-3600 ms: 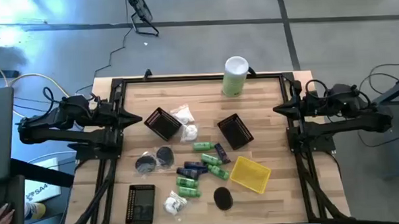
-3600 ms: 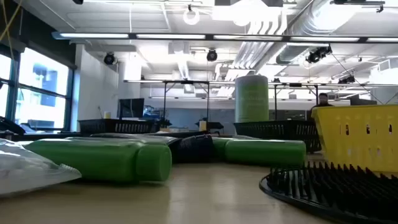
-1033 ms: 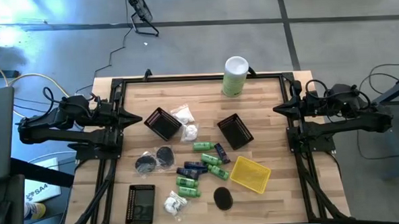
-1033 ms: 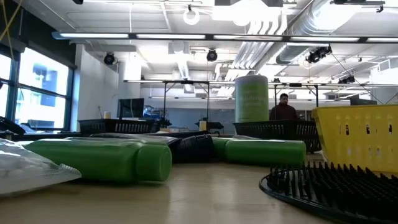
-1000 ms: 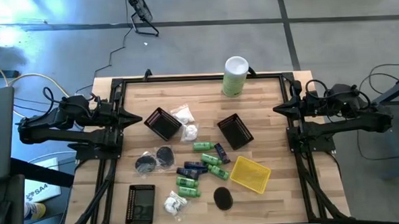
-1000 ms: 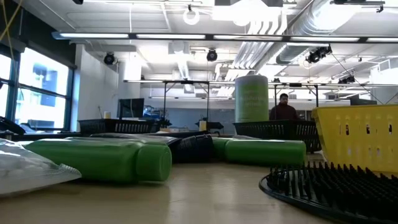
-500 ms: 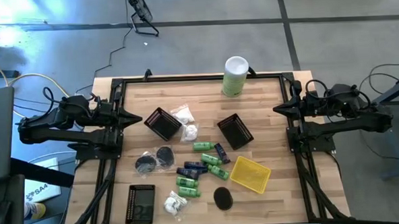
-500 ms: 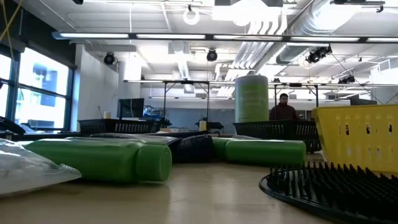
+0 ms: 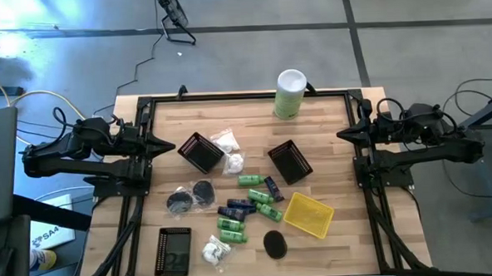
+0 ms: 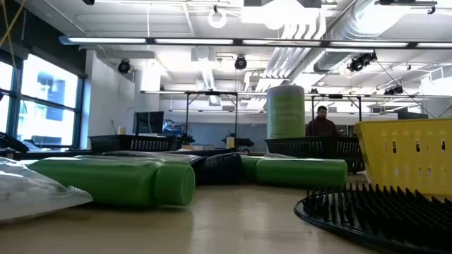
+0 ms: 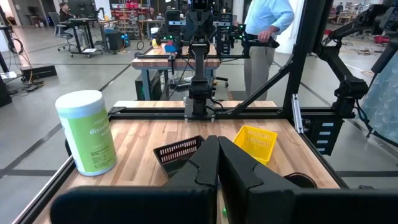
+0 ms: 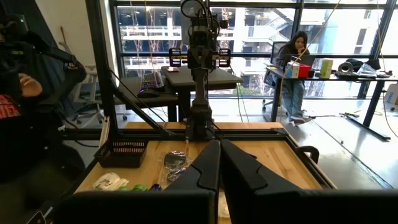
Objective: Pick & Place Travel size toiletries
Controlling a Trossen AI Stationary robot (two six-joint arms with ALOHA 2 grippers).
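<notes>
The travel size toiletries lie loose on the middle of the wooden table: green bottles (image 9: 249, 180) (image 10: 113, 182), navy tubes (image 9: 237, 209), black discs (image 9: 180, 201) and white packets (image 9: 226, 143). My left gripper (image 9: 170, 145) (image 11: 217, 157) is shut, raised over the table's left edge and pointing level toward the middle. My right gripper (image 9: 342, 135) (image 12: 219, 155) mirrors it, shut, over the right edge. Both stand well away from the toiletries, with nothing between their fingers.
Two black baskets (image 9: 200, 151) (image 9: 290, 162) stand mid-table, and a third black one (image 9: 174, 251) stands near the front left. A yellow basket (image 9: 308, 215) sits front right. A white-and-green canister (image 9: 290, 94) stands at the far edge. People show in the room beyond.
</notes>
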